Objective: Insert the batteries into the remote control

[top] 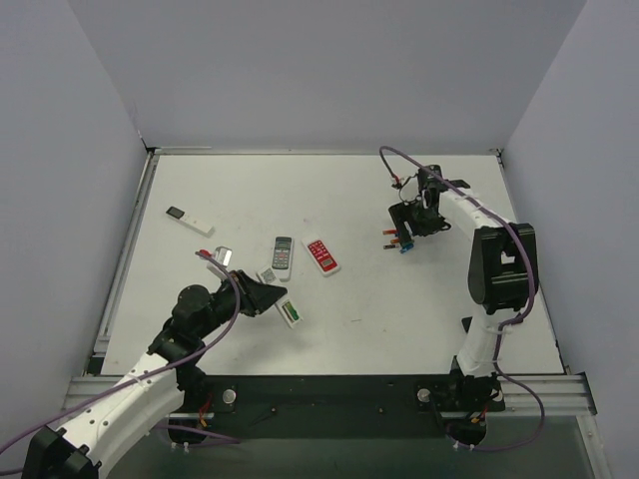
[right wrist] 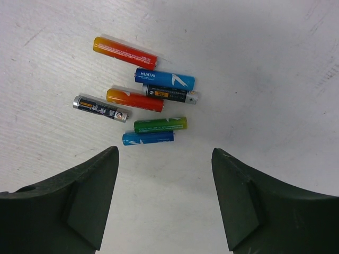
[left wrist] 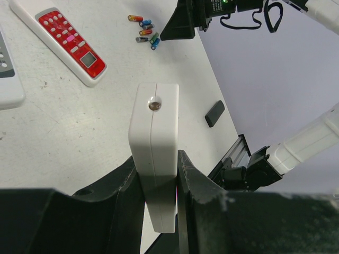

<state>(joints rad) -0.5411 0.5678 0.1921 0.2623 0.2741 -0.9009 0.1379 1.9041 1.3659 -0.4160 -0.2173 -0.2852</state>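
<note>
The remote control (left wrist: 154, 132), long and white, stands on edge between the fingers of my left gripper (left wrist: 156, 159), which is shut on its sides; its front end with a small bulb faces my left wrist camera. From above it shows at the gripper's tip (top: 290, 312), well above the table left of centre. The batteries (right wrist: 143, 103), several small cylinders in red, blue, green and silver, lie loose in a cluster at the far right (top: 399, 239). My right gripper (right wrist: 165, 153) hangs open just above them with nothing between its fingers; the blue and green ones lie nearest its tips.
A red remote (top: 321, 255) and a grey-faced remote (top: 283, 252) lie mid-table. A slim white stick with a black end (top: 190, 220) lies far left. A small dark flat piece (left wrist: 214, 113) lies near the table's front edge.
</note>
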